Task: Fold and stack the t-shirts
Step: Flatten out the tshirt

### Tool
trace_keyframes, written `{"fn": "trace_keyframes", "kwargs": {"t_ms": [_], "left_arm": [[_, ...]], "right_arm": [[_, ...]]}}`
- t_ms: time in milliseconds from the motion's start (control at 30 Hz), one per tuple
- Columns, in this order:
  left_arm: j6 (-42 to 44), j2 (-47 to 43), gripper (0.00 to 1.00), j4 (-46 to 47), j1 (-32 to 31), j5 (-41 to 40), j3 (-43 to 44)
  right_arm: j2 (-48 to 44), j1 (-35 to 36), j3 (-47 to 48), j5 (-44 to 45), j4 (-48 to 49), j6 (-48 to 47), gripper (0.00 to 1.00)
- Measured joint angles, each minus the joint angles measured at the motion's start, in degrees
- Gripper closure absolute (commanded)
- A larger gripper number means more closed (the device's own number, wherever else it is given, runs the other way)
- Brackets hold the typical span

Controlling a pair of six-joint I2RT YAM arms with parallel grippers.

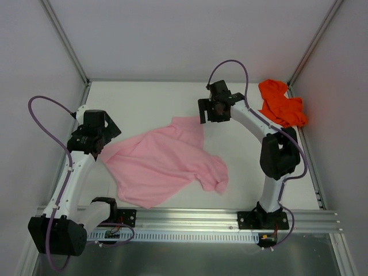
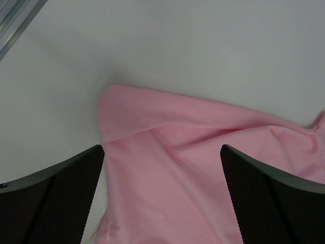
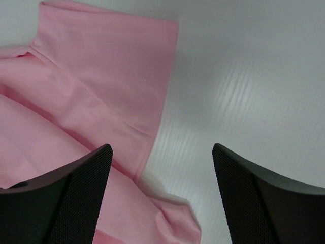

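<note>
Wide-spread fingers are shown on both the left gripper [image 1: 96,144] and the right gripper [image 1: 211,117], and nothing is held between them. The pink shirt [image 1: 164,164] is laid loosely across the middle of the table [image 1: 144,100], rumpled, with one sleeve bunched at its near right edge. The left gripper [image 2: 161,148] is poised over the shirt's left corner, where a fold line is seen in the cloth. The right gripper [image 3: 162,147] is poised at the side edge of the far sleeve, half over cloth and half over bare table. The orange shirt [image 1: 280,103] is left crumpled in the far right corner, well apart from the pink one.

Spreading the pink shirt flat is judged to be the step in hand, since no fold has been made. For the next move, both grippers would need to be lowered onto the edges beneath them and closed on the cloth, so that the shirt can be pulled taut and smoothed.
</note>
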Motion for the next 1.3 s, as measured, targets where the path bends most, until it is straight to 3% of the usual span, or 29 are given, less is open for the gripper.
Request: {"fn": "trace_keyframes", "kwargs": {"t_ms": [467,933,1133,1300], "left_arm": [[-0.28,-2.36,0.01,-2.75,0.00,-0.61,-1.92],[-0.52,-3.19,0.01,-3.72,0.00,-2.03,-1.88],[-1.36,-3.61,0.01,-4.02,0.00,-2.27,-1.88],[-1.81,-4.81,0.01,-5.31,0.00,-3.48,-1.88]], "right_arm": [[21.53,0.02,20.76,-5.11,1.14,-3.80,0.28],[27.45,-2.86,22.58,-8.94,-1.03,-3.63,0.37],[28.15,-2.91,23.04,-11.87,-0.68,-2.69,0.52],[28.63,-2.95,23.39,-11.28,-0.59,-2.62,0.74]]}}
